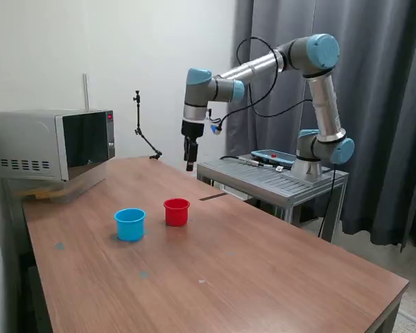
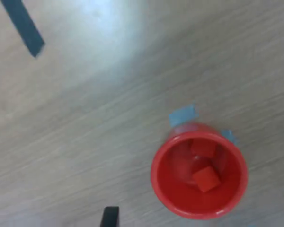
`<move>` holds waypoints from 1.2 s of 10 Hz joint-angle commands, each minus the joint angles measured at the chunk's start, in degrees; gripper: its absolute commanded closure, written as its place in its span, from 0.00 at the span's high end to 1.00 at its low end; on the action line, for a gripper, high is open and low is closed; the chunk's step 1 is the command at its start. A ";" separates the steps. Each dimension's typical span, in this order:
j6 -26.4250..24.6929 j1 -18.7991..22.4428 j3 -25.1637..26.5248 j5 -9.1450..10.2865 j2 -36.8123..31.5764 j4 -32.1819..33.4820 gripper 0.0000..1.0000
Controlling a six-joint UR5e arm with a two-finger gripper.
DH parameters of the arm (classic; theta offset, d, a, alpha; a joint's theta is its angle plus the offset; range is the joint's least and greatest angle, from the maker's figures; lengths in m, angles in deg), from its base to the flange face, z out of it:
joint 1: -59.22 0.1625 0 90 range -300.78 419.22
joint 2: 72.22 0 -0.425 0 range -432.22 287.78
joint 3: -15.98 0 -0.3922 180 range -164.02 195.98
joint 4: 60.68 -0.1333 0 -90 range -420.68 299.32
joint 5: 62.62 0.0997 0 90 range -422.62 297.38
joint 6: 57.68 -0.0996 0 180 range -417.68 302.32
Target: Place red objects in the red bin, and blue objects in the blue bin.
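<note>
On the wooden table [image 1: 263,257], the red cup [image 1: 177,211] and the light blue cup [image 1: 130,224] stand upright near each other but apart, the blue one toward the exterior view's left. High above the table's far part hangs the gripper [image 1: 190,165], pointing straight down from the UR5e arm [image 1: 263,66], well clear of both cups. From the wrist view the red cup's inside is plain: two small red cubes [image 2: 206,178] lie on its floor, close together — one nearer the middle, the other [image 2: 203,147] against the wall. Scraps of pale blue tape [image 2: 182,114] show on the tabletop just beside the cup's rim, and a dark strip of tape [image 2: 23,26] lies farther off. What the light blue cup holds cannot be told. Only the dark fingertips [image 2: 110,216] show at the edge of the wrist view, set wide apart with nothing between them — the claw is spread. A microwave [image 1: 52,144] sits at the table's far corner on the exterior view's left.
</note>
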 commanded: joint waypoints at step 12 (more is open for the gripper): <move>0.36 14.45 -7.00 2.57 -16.68 -24.39 1.00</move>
